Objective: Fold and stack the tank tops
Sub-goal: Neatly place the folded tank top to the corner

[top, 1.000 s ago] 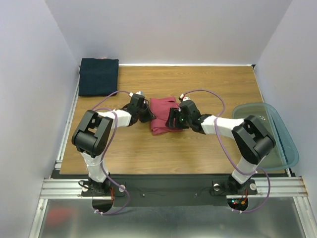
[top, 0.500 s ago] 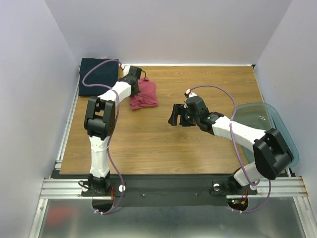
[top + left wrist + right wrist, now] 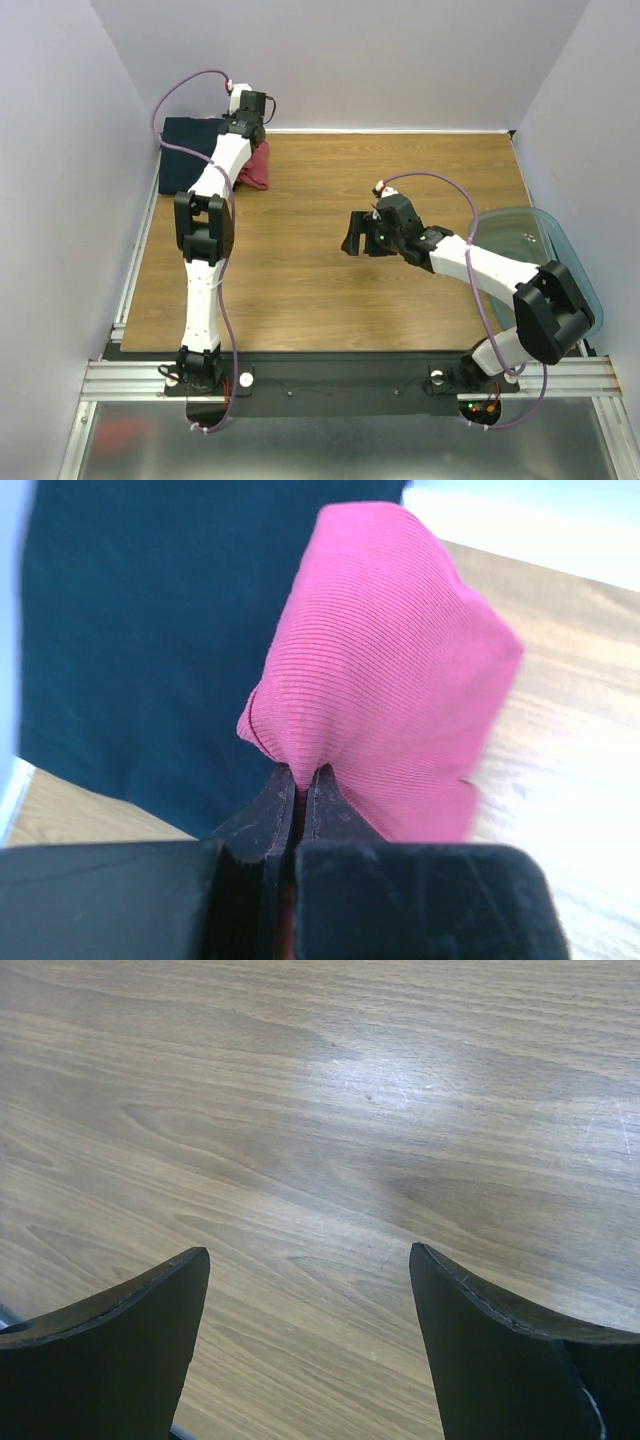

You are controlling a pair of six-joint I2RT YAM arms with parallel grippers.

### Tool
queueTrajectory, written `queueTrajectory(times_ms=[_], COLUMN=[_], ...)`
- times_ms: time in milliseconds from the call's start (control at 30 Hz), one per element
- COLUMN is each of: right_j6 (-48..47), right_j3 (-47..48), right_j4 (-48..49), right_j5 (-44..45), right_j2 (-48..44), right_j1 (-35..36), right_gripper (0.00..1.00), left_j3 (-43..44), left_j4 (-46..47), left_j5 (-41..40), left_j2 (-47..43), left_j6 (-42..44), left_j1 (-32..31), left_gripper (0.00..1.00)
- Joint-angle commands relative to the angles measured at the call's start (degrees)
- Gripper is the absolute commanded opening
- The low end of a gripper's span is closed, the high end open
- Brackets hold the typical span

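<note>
Rose-red tank top [image 3: 390, 680] hangs bunched from L jaws, pinched shut on its edge, over the navy tank top's [image 3: 190, 160] right edge. The navy's middle lies just left. R jaws wide open, empty, well right of navy; L jaws far nearer.

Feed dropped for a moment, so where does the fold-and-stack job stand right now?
Done: the navy tank top lies folded flat in the far-left corner; the rose-red tank top looks folded. In hand: the left tool pinches it, at the navy one's edge. Left: set it on top and release. The right tool is open, empty.
</note>
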Motion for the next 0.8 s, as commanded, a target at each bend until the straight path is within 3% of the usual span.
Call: queueTrajectory(times_ms=[0, 400, 767], right_j6=[-1.16, -1.34, -1.87], right_j3=[1.12, 3.15, 3.59], right_j4=[-0.06, 0.03, 0.03], right_j5=[0.97, 0.27, 0.71], right_j2=[0.1, 4.5, 6.08], right_j1=[-0.5, -0.5, -0.5], right_gripper=[0.87, 0.87, 0.86], left_j3=[4.23, 0.1, 2.12], left_j4=[0.5, 2.7, 3.05], left_j5=[-2.33, 1.72, 10.33], left_j2=[-2.37, -5.18, -1.23], left_j6=[4.97, 3.13, -2.32], left_j1=[2.77, 11.74, 18.86], left_gripper=[0.0, 0.0, 0.0])
